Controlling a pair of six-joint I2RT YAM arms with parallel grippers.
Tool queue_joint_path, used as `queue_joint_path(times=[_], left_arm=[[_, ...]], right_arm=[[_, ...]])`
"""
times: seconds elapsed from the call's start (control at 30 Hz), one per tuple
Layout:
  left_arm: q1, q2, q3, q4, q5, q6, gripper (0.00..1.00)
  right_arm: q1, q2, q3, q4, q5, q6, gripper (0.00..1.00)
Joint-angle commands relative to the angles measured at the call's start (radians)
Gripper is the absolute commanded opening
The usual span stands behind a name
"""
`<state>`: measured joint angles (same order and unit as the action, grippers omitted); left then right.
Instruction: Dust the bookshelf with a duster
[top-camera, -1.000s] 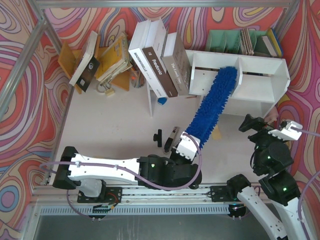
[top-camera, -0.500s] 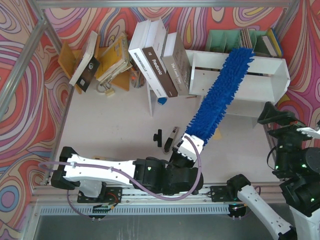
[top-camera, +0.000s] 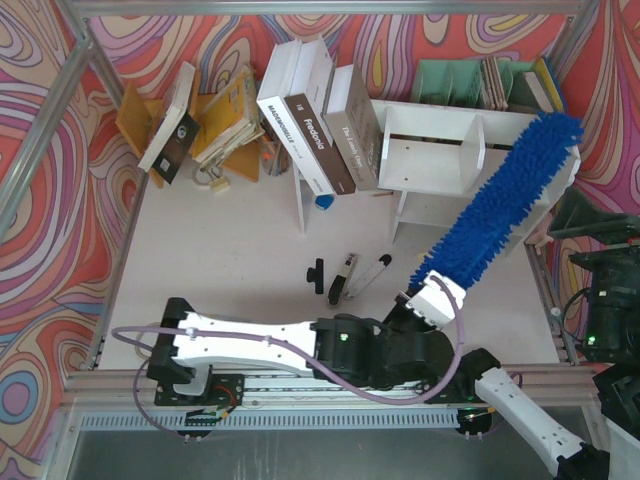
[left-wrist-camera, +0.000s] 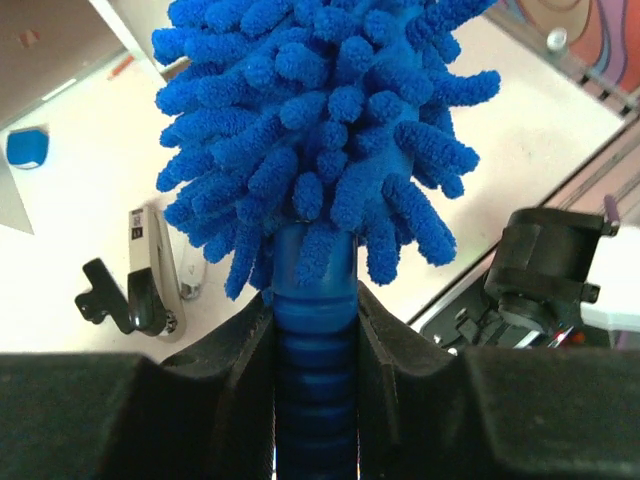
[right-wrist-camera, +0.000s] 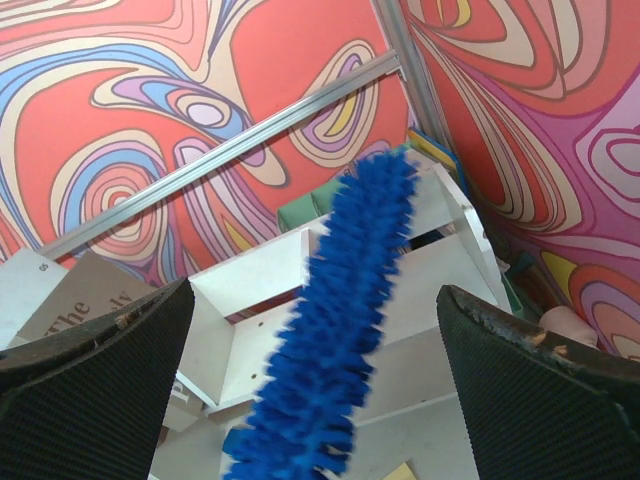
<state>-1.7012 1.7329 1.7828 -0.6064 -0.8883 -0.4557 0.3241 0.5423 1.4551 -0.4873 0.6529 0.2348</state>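
The duster (top-camera: 500, 205) is long, fluffy and bright blue, and slants up to the right across the right end of the white bookshelf (top-camera: 425, 122). Its tip reaches the shelf's top right corner. My left gripper (top-camera: 425, 300) is shut on the duster's ribbed blue handle (left-wrist-camera: 315, 340), with the fluffy head (left-wrist-camera: 310, 130) just past the fingers (left-wrist-camera: 390, 345). My right gripper (top-camera: 585, 222) hovers at the table's right edge, open and holding nothing. In the right wrist view the duster (right-wrist-camera: 340, 330) crosses in front of the bookshelf (right-wrist-camera: 255, 285), beyond the open right gripper (right-wrist-camera: 315, 320).
Large books (top-camera: 310, 120) lean against a thin white board left of the shelf. A green rack (top-camera: 465, 80) with books stands behind it. Small black-and-silver tools (top-camera: 345, 277) lie mid-table. More books (top-camera: 190, 115) are piled at the back left. The patterned wall and metal rail (top-camera: 552, 300) close the right side.
My left arm has swung the duster to the right, from the shelf's central divider to its right end. My right arm has pulled back toward the right edge, still open.
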Motion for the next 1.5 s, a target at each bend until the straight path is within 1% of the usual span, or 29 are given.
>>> queue_joint_path(times=[0.0, 0.13, 0.3, 0.43, 0.53, 0.8, 0.9, 1.07, 1.23, 1.33, 1.47], left_arm=[[0.015, 0.055, 0.041, -0.01, 0.054, 0.036, 0.0], [0.04, 0.09, 0.057, -0.033, 0.089, 0.01, 0.0], [0.067, 0.122, 0.072, -0.034, 0.123, 0.018, 0.0], [0.075, 0.17, 0.114, -0.064, 0.142, 0.031, 0.0], [0.085, 0.207, 0.143, -0.107, 0.184, 0.015, 0.0], [0.086, 0.238, 0.164, -0.159, 0.208, -0.011, 0.0], [0.086, 0.241, 0.171, -0.197, 0.194, -0.031, 0.0], [0.088, 0.2, 0.142, -0.206, 0.094, -0.071, 0.0], [0.088, 0.184, 0.136, -0.2, 0.039, -0.075, 0.0], [0.088, 0.211, 0.189, -0.255, 0.039, -0.104, 0.0], [0.088, 0.272, 0.28, -0.382, 0.005, -0.169, 0.0]], right_arm=[[0.0, 0.014, 0.016, -0.025, -0.009, -0.006, 0.94], [0.0, 0.007, 0.003, -0.04, -0.008, 0.012, 0.94], [0.0, -0.002, -0.016, -0.061, -0.003, 0.025, 0.94], [0.0, -0.002, -0.021, -0.067, 0.003, 0.026, 0.94], [0.0, -0.002, -0.022, -0.067, 0.003, 0.026, 0.94], [-0.001, -0.01, -0.044, -0.064, 0.011, 0.04, 0.94], [0.0, -0.011, -0.051, -0.062, 0.01, 0.043, 0.94], [-0.001, -0.014, -0.059, -0.065, 0.005, 0.052, 0.94], [0.0, -0.025, -0.07, -0.066, 0.008, 0.057, 0.94], [-0.001, -0.032, -0.073, -0.068, 0.009, 0.06, 0.94], [-0.001, -0.037, -0.071, -0.071, 0.013, 0.059, 0.94]])
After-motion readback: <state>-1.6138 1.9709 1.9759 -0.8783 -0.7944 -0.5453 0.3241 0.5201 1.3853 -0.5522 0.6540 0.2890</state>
